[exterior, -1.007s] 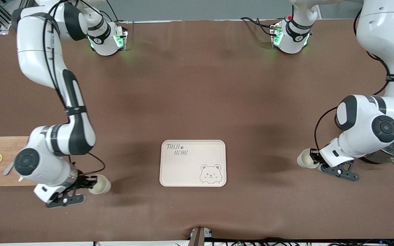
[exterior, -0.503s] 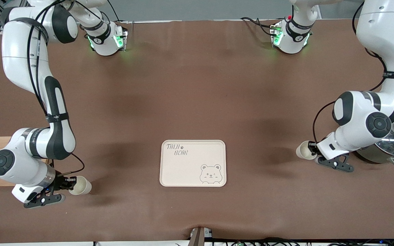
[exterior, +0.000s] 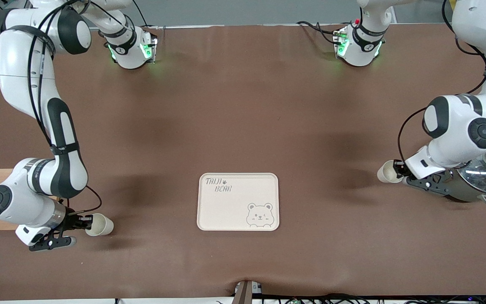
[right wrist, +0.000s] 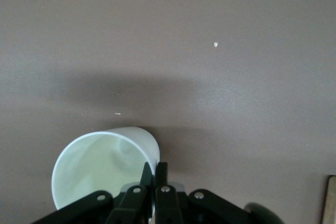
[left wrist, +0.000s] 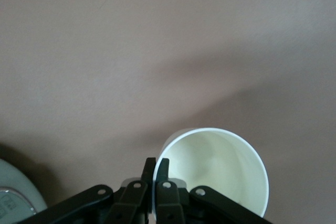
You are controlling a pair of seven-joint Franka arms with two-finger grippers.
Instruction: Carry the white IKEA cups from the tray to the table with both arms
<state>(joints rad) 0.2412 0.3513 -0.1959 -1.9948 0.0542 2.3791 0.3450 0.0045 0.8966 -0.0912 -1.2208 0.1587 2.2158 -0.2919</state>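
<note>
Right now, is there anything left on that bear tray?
Empty. The tray shows only its print; each gripper pinches a cup off it.

Robot lab, two bench-mounted arms [exterior: 36, 97], brown-sheeted table [exterior: 243, 118] (kitchen props around)

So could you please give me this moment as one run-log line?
left end effector: shut on cup rim, near pot | right end effector: shut on cup rim | tray: empty

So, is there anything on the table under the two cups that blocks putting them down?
Nothing visible. Each white cup, pinched by its rim in the right gripper and left gripper, has bare brown table beneath. The steel pot stands beside the left gripper, not underneath.
</note>
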